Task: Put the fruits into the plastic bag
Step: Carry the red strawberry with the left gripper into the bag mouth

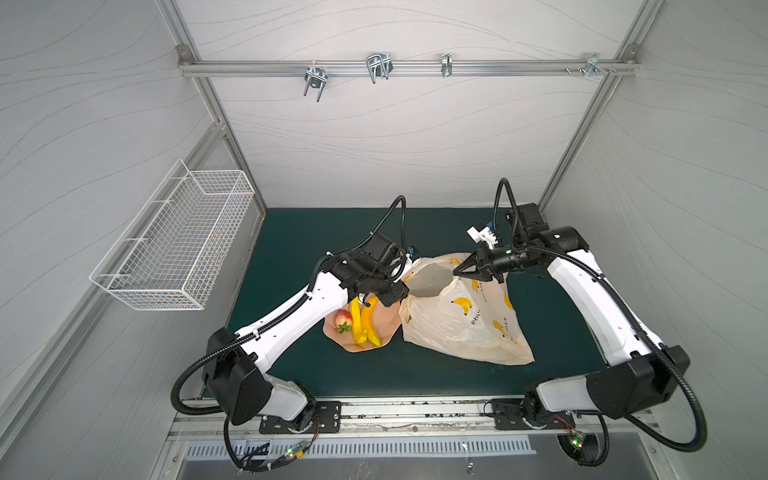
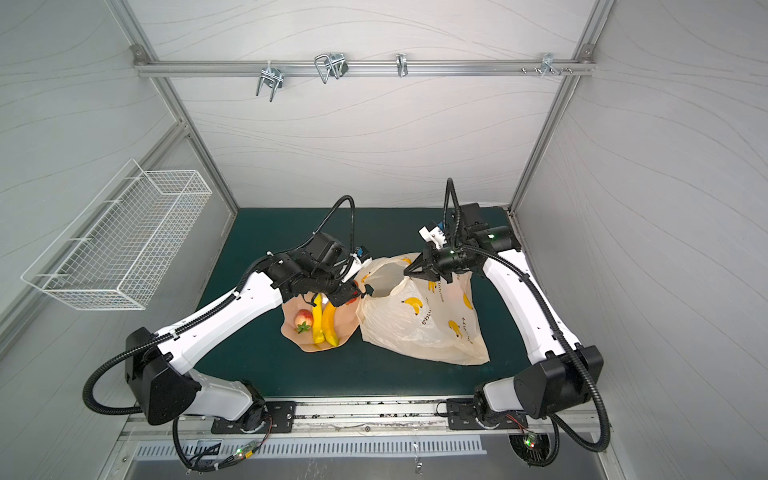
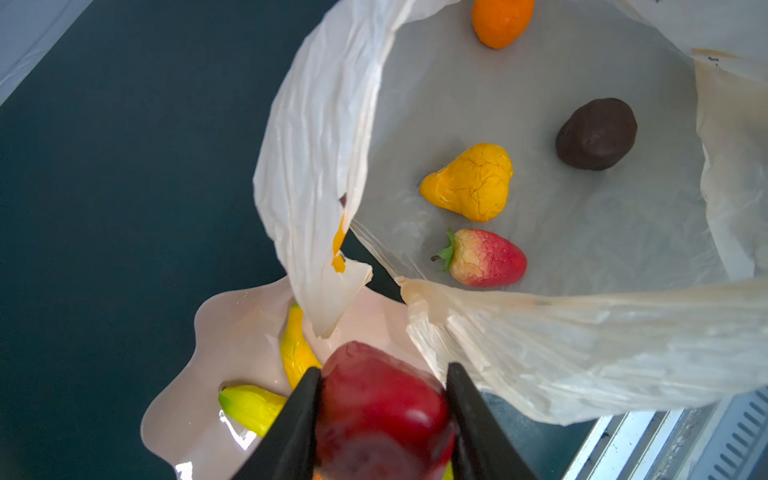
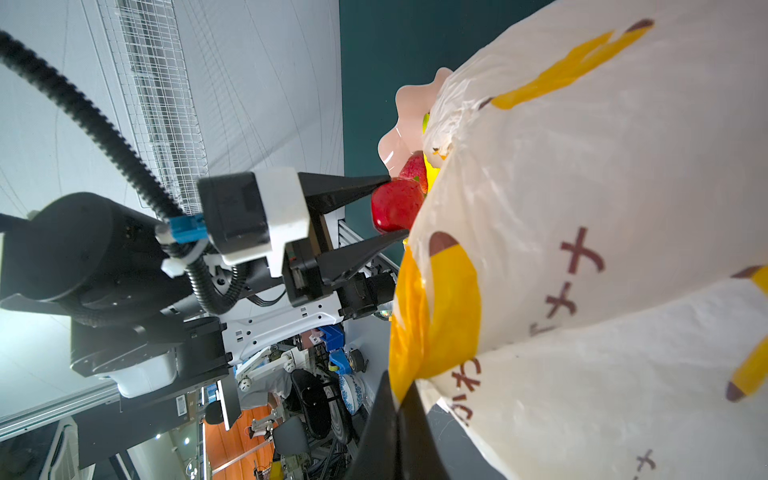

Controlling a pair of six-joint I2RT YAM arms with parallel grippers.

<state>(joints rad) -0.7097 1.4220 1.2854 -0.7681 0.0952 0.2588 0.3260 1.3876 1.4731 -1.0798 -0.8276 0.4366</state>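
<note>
In both top views the plastic bag [image 1: 457, 328] lies just right of centre on the green mat [image 1: 415, 374]. The right gripper [image 1: 457, 272] is pinched closed on its rim. The left gripper [image 3: 382, 372] clamps a red toy fruit [image 3: 382, 415] beside the bag's mouth (above the edge of the pink scalloped plate [image 1: 388, 322]). Inside the bag lie an orange fruit [image 3: 500, 20], a dark brown fruit [image 3: 596, 133], a lumpy yellow fruit [image 3: 469, 180] and a strawberry [image 3: 484, 257]. Two bananas [image 1: 368, 322] and a second strawberry [image 1: 343, 319] lie on the plate.

Cream bag [image 1: 461, 332], yellow banana prints [image 1: 462, 305]; pink plate [image 1: 388, 322]
</note>
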